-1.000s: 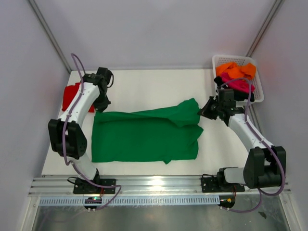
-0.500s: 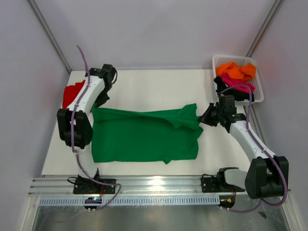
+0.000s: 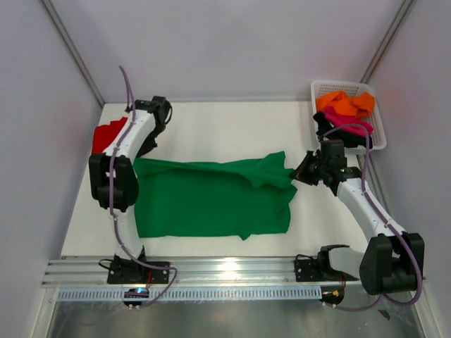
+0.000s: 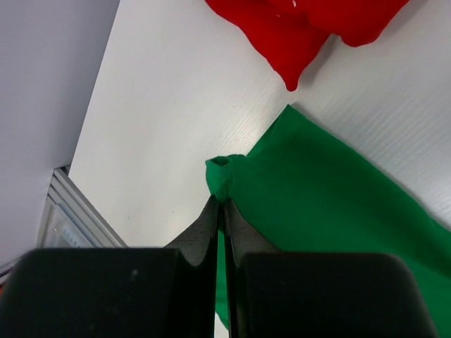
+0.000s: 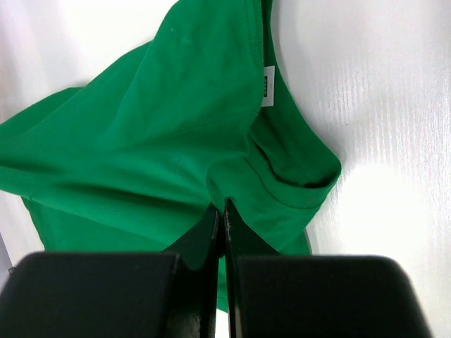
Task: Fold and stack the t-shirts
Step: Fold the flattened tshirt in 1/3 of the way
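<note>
Aluminium rail (image 3: 232,271) runs along the near edge of the counter (image 3: 225,127), with both arm bases bolted to it. Just beyond it you have a strip of bare white counter, then the near hem of the green t-shirt (image 3: 211,201). The shirt lies spread across the middle, wider than deep, its near edge roughly parallel to the rail.

Your left gripper (image 4: 220,204) is pinched tight on the shirt's far left corner, and a small nub of green cloth pokes past the fingertips. Your right gripper (image 5: 220,208) is clamped fully closed on the bunched far right part, by a sleeve and the white label (image 5: 266,84). The cloth there rises into a fold.

Bare counter lies right of the shirt. Farther back, the red t-shirt (image 3: 106,134) lies at the left edge, near the green corner but apart from it. Open counter fills the far middle. In the far right corner the white mesh basket (image 3: 345,86) holds the orange t-shirt (image 3: 345,103), the magenta t-shirt (image 3: 350,122) and the black t-shirt (image 3: 323,127).
</note>
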Motion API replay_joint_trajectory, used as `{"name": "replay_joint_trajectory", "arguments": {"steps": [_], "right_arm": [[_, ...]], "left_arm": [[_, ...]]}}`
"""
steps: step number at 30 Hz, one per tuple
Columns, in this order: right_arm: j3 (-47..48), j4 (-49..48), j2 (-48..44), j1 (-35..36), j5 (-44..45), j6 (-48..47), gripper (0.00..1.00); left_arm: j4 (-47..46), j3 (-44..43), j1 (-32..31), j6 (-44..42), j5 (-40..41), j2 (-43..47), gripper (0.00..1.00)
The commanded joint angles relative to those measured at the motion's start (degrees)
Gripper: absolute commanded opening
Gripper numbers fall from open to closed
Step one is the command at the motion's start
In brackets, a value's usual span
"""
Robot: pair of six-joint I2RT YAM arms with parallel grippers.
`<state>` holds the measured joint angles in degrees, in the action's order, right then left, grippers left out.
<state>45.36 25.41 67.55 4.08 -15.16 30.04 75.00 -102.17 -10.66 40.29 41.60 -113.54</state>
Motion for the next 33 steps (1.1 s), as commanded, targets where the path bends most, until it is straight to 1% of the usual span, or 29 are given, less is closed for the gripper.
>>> {"name": "replay_joint_trajectory", "arguments": {"steps": [1,5,7,11,15,16,18,19,21,24,29,33], "right_arm": [[1.39,0.61,0.48,-0.38,3.82,-1.74,0.03],[1.57,0.08,1.09,-0.3,4.08,-1.65,0.03],[1.39,-0.18,1.27,-0.38,4.08,-1.56,0.03],[1.13,-0.18,1.53,-0.3,4.7,-1.65,0.03],[1.13,-0.27,1.71,-0.38,5.14,-1.74,0.03],[1.04,-0.53,1.8,-0.3,5.14,-1.65,0.03],[1.13,-0.8,2.15,-0.3,5.05,-1.3,0.03],[1.13,-1.06,2.58,-0.38,4.79,-1.3,0.03],[1.48,-1.24,3.11,-0.38,4.52,-1.13,0.03],[2.18,-1.41,3.99,-0.38,4.44,-1.21,0.03],[2.97,-1.5,5.05,-0.38,4.35,-1.39,0.03],[2.54,-1.77,5.05,-0.3,4.44,-1.48,0.03]], "left_arm": [[-1.35,-8.98,1.78,-5.47,7.09,-0.89,0.0],[-1.96,-17.78,1.78,-10.13,7.17,-3.7,0.0],[-1.96,-21.82,1.78,-10.93,6.22,-5.46,0.0],[-2.58,-23.86,1.78,-11.55,4.01,-6.35,0.0],[-2.58,-17.73,1.78,-9.37,4.71,-3.54,0.0],[-2.84,-12.84,1.78,-8.66,4.28,-2.49,0.0],[-4.5,-7.11,1.78,-6.12,2.53,1.11,0.0],[-5.21,-1.34,1.78,-5.41,2.52,2.25,0.0],[-5.92,5.62,1.69,-2.87,2.61,4.45,0.0],[-4.61,10.66,1.78,-1.01,3.13,4.99,0.0],[-2.67,14.1,1.78,1.89,1.82,6.22,0.0],[-2.14,16.29,1.6,3.04,-0.99,7.8,0.0]]}}
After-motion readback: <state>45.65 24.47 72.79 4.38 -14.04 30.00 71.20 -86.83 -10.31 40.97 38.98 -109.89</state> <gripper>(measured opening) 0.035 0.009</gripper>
